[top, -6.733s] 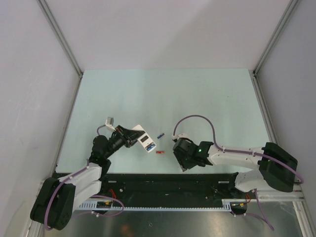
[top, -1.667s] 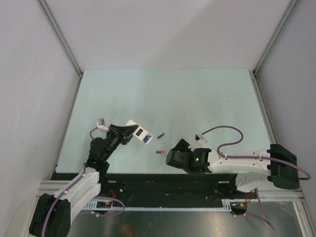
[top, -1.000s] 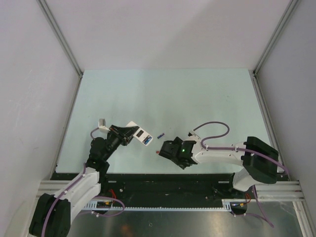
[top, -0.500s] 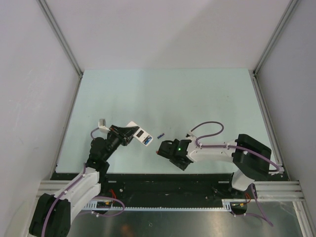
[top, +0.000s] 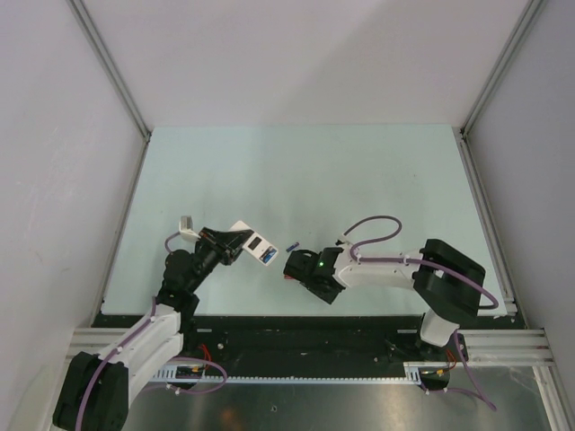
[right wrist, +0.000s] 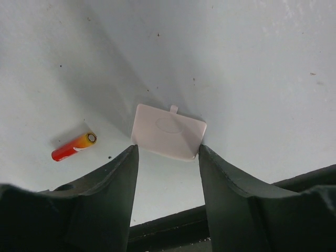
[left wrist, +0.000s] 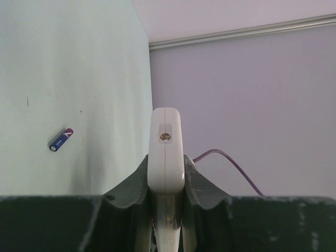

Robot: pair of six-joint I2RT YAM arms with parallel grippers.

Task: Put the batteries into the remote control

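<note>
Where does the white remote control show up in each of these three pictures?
Top external: the remote control sits left of centre, clamped in the left tool.
Left wrist: seen end-on, bottom centre, between that tool's fingers.
Right wrist: not in it.
Shared landmark: the blue-purple battery lying near the remote.

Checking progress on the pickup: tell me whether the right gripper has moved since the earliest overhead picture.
Yes. The right gripper has shifted left along the table's near edge, toward the remote control, and now straddles a small white cover.
</note>
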